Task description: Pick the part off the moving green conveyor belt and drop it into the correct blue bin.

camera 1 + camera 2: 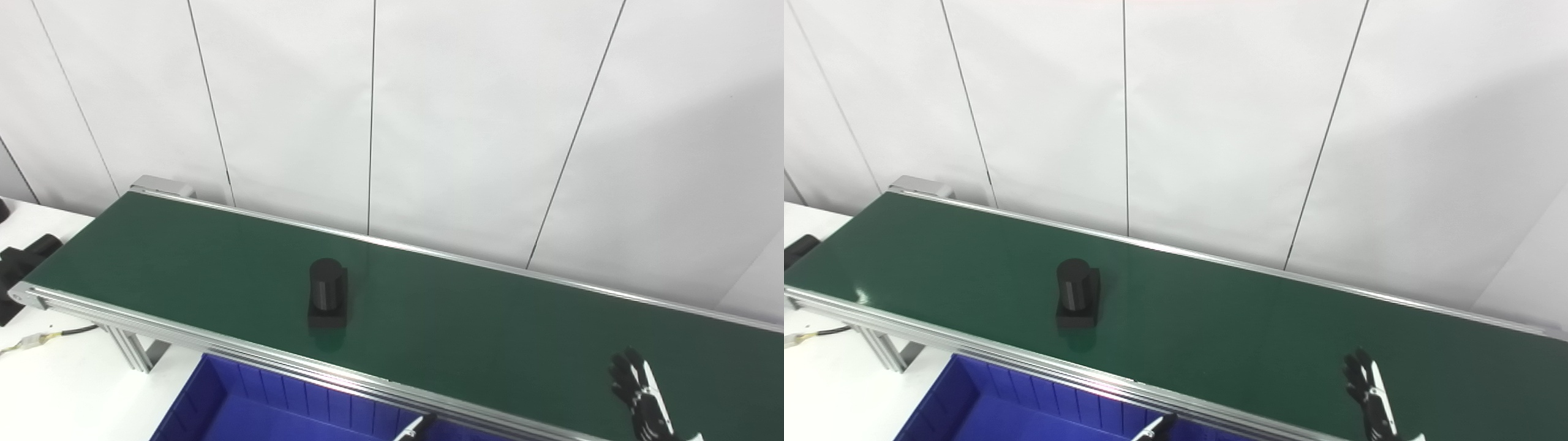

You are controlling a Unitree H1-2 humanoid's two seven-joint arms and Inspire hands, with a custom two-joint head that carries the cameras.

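**Part sits well left of the raised right hand**

Left eye view: the black part [327,294], an upright cylinder on a flat base, stands mid-width on the green conveyor belt [490,324]; the right hand [640,395] rises over the belt's near edge, well apart from the part and to its right, fingers spread, holding nothing; the part's base runs across the belt.

Right eye view: the blue bin [986,407] lies just below the belt's near rail, beneath the part; only a tip of the left hand [1154,429] shows there, nearer the part; whether its fingers are spread or curled I cannot tell.
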